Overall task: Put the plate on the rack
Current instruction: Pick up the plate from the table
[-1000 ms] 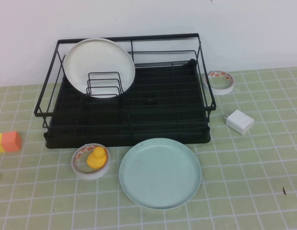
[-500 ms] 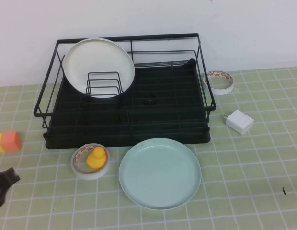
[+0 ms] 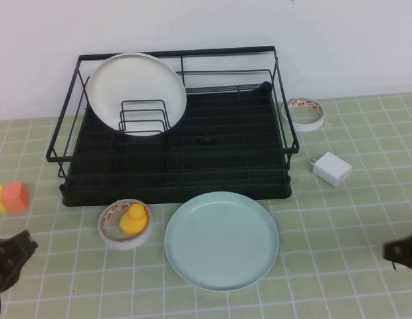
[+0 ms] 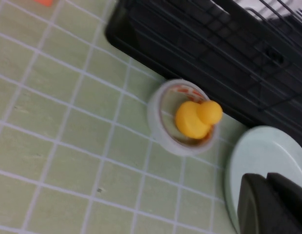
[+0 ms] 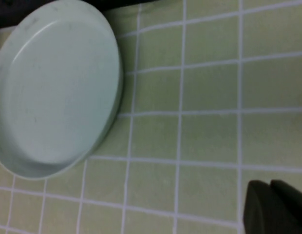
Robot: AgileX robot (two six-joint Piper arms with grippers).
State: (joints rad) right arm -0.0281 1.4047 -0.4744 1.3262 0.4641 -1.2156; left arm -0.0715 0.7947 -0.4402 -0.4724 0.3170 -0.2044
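Note:
The pale mint-green plate (image 3: 222,240) lies flat on the green checked mat, just in front of the black wire rack (image 3: 193,174). It also shows in the left wrist view (image 4: 260,151) and the right wrist view (image 5: 53,87). A cream-white plate (image 3: 136,90) stands upright in the rack's back left slots. My left gripper (image 3: 12,256) is shut and empty at the front left, well left of the plate; it also shows in its wrist view (image 4: 268,178). My right gripper (image 3: 402,252) is shut and empty at the front right edge, right of the plate; it also shows in its wrist view (image 5: 270,184).
A tape roll (image 3: 111,232) holding a yellow rubber duck (image 3: 133,218) sits left of the plate. An orange and yellow block (image 3: 10,197) lies at the far left. A second tape roll (image 3: 304,113) and a white charger (image 3: 332,168) lie right of the rack.
My left gripper has come into view at the front left and moved further in. My right gripper has appeared at the front right edge. The plate has not moved.

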